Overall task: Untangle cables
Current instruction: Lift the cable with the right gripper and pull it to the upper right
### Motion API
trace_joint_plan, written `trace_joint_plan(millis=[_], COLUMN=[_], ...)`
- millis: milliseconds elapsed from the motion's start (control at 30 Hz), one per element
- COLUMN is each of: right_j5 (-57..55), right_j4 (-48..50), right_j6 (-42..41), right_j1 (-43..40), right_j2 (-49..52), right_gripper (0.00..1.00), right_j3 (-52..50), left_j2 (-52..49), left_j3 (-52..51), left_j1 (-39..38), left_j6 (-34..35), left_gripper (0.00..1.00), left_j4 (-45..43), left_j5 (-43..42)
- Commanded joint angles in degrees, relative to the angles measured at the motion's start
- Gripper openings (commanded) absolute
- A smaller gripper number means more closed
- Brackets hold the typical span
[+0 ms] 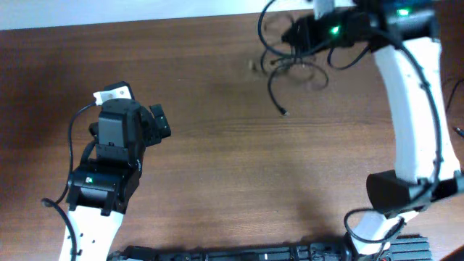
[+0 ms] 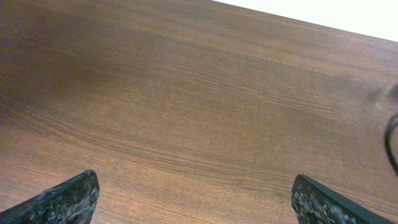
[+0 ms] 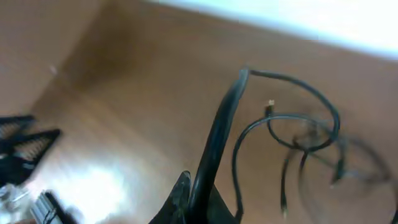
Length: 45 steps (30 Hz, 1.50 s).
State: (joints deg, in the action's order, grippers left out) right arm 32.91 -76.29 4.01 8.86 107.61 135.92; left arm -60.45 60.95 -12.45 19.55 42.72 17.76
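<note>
The cables [image 1: 293,67] are thin black cords, looped together at the far right of the wooden table. One loose end with a small plug [image 1: 284,112] trails toward the middle. My right gripper [image 1: 296,33] hovers over the bundle. In the right wrist view it [image 3: 205,198] is shut on a black cable [image 3: 219,134] that rises from the jaws, with the other loops [image 3: 305,134] hanging in the air beyond. My left gripper [image 1: 160,123] is open and empty at the left, far from the cables. In its own view the fingers [image 2: 196,202] are spread wide over bare wood.
The table's far edge [image 1: 145,20] meets a white surface. A bit of black cable [image 2: 390,143] shows at the right edge of the left wrist view. A dark rail [image 1: 239,254] runs along the near edge between the arm bases.
</note>
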Motion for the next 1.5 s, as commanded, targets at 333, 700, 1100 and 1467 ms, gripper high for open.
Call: trace_joint_plan(millis=[333,700,1100,1467], right_j5=[0.94,-19.10,-27.12,-2.91], right_j4=[3.74,-1.88,-1.51,-1.55], right_j6=[2.27,33.92,29.16,29.14], right_j1=[1.27,1.25,1.36,1.36], right_j2=[-3.45,-2.40,-3.34,-3.34], right_gripper=[0.04,0.04,0.04,0.04], right_j3=[29.66,29.90,29.90,29.90], left_j2=[0.50,0.50,0.50,0.50], left_j3=[0.28,0.28,0.28,0.28], left_j1=[0.24,0.24,0.24,0.24], left_j6=[0.55,0.55,0.55,2.08], left_gripper=[0.99,0.99,0.99,0.99], left_j4=[-0.13,-0.13,-0.13,-3.48], left_j5=[-0.22,-0.22,-0.24,-9.46])
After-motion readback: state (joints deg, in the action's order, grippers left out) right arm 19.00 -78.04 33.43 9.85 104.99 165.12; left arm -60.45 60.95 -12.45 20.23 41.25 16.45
